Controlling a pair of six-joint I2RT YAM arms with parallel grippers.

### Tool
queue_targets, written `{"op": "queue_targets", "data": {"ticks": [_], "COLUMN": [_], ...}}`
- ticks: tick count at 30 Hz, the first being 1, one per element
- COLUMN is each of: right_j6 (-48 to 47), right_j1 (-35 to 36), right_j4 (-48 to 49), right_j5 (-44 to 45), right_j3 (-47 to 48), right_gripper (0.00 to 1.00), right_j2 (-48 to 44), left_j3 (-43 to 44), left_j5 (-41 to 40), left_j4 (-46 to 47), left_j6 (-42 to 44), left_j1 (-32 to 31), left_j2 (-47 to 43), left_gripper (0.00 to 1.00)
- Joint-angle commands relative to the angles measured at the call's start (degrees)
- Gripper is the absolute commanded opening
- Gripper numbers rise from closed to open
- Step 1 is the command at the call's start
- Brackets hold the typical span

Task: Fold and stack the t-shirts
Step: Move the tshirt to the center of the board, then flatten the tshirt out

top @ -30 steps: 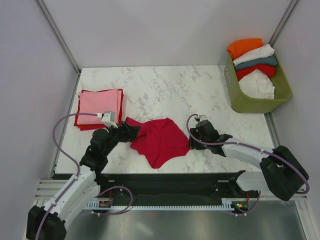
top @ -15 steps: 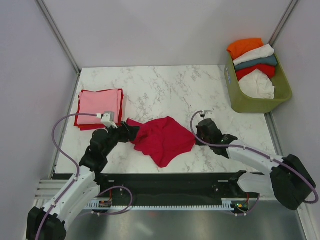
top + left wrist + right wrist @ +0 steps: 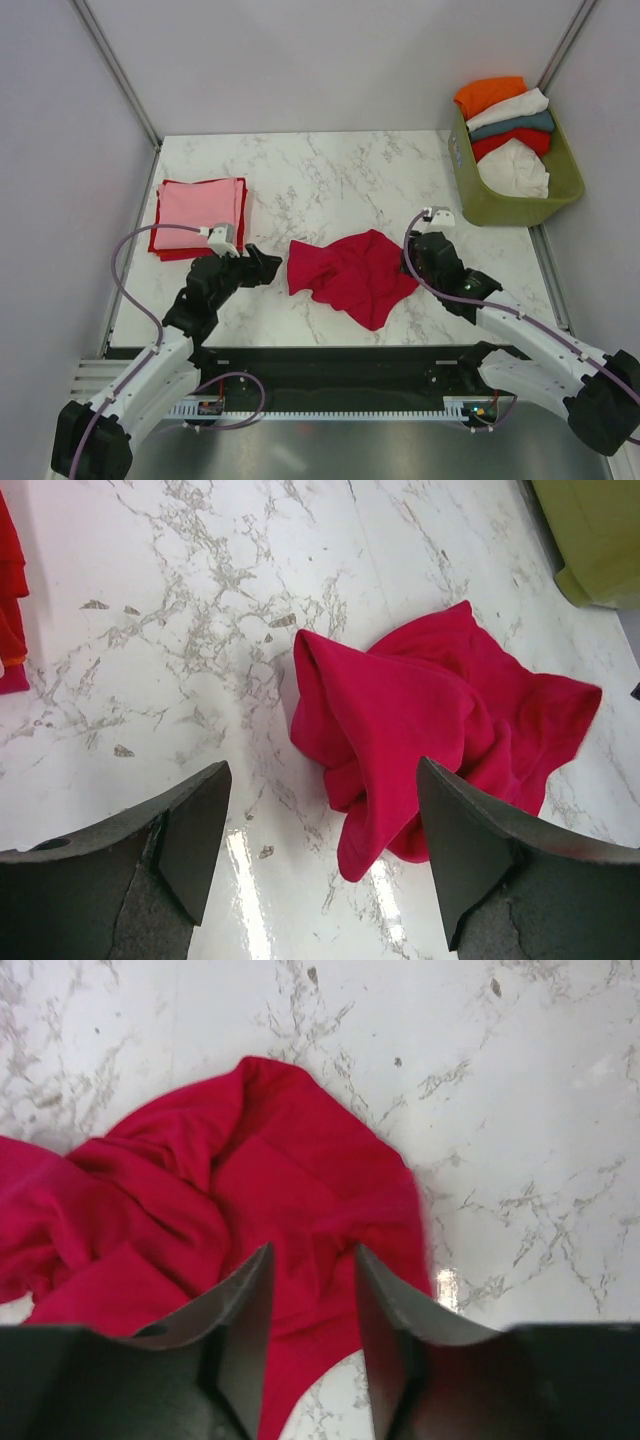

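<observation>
A crimson t-shirt [image 3: 352, 276] lies crumpled on the marble table, front centre; it also shows in the left wrist view [image 3: 420, 710] and the right wrist view [image 3: 250, 1190]. My left gripper [image 3: 268, 264] is open and empty just left of the shirt, its jaws wide apart in its wrist view [image 3: 322, 780]. My right gripper [image 3: 411, 262] sits at the shirt's right edge, jaws a little apart and opening, with the red cloth loose below them [image 3: 312, 1255]. A folded pink t-shirt [image 3: 198, 208] lies on a folded red one at the left.
An olive-green basket [image 3: 500, 210] at the back right holds orange [image 3: 490, 95], white [image 3: 512, 106], teal [image 3: 520, 124], red and white cloth. Marble table [image 3: 330, 170] ends at a black rail in front. Grey walls stand on three sides.
The crimson shirt's left edge has moved away from the open left gripper. The right gripper has moved right and back, dragging the shirt rightward; the shirt is more bunched.
</observation>
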Motion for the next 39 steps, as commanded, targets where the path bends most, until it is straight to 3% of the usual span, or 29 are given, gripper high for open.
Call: {"op": "queue_targets", "data": {"ticks": [1, 3, 4, 6, 12, 16, 17, 18, 21, 22, 27, 28, 39], "right_j6": [-0.4, 0.6, 1.4, 4.8, 11.4, 16.1, 16.4, 16.7, 17.8, 18.4, 19.0, 19.1, 20.0], "right_j1": [0.0, -0.1, -0.1, 0.0, -2.3, -6.6, -7.4, -8.1, -9.4, -10.0, -11.2, -11.2, -11.5], "right_j4": [-1.0, -1.1, -1.7, -2.6, -6.4, -7.1, -7.1, -7.0, -6.2, -5.7, -1.4, -1.0, 4.5], "right_j5": [-1.4, 0.2, 1.0, 5.5, 8.4, 4.1, 3.3, 2.6, 1.4, 0.9, -4.0, -4.5, -5.2], "right_j3": [-1.7, -3.1, -3.5, -4.7, -6.5, -8.3, -8.8, -9.5, -11.2, -11.7, -14.1, -14.2, -14.8], "right_gripper": [0.48, 0.54, 0.65, 0.75, 0.79, 0.98, 0.98, 0.97, 0.65, 0.50, 0.34, 0.27, 0.29], "right_j2": [0.6, 0.4, -0.2, -0.6, -1.7, -1.1, -1.0, -1.0, -1.7, -2.0, -1.7, -1.2, 6.6], "left_j3": [2.6, 2.7, 2.8, 2.8, 3.0, 3.2, 3.2, 3.2, 3.2, 3.2, 3.3, 3.3, 3.4], "left_j5": [0.0, 0.1, 0.1, 0.1, 0.3, 0.2, 0.3, 0.3, 0.4, 0.5, 0.7, 0.7, 0.9], "left_j4": [0.5, 0.5, 0.5, 0.5, 0.5, 0.3, 0.3, 0.3, 0.3, 0.3, 0.3, 0.3, 0.2], "left_j6": [2.0, 2.0, 2.1, 2.1, 2.1, 2.3, 2.3, 2.3, 2.3, 2.1, 2.1, 2.1, 2.0], "left_j1": [-0.6, -0.6, -0.6, -0.7, -0.9, -0.9, -0.9, -0.9, -1.0, -1.0, -1.0, -1.0, -1.0], "left_j2": [1.3, 1.6, 1.8, 1.9, 2.5, 2.7, 2.5, 2.5, 2.6, 2.6, 3.0, 3.0, 3.2], "left_gripper": [0.82, 0.82, 0.82, 0.82, 0.82, 0.83, 0.83, 0.83, 0.83, 0.83, 0.83, 0.83, 0.83]}}
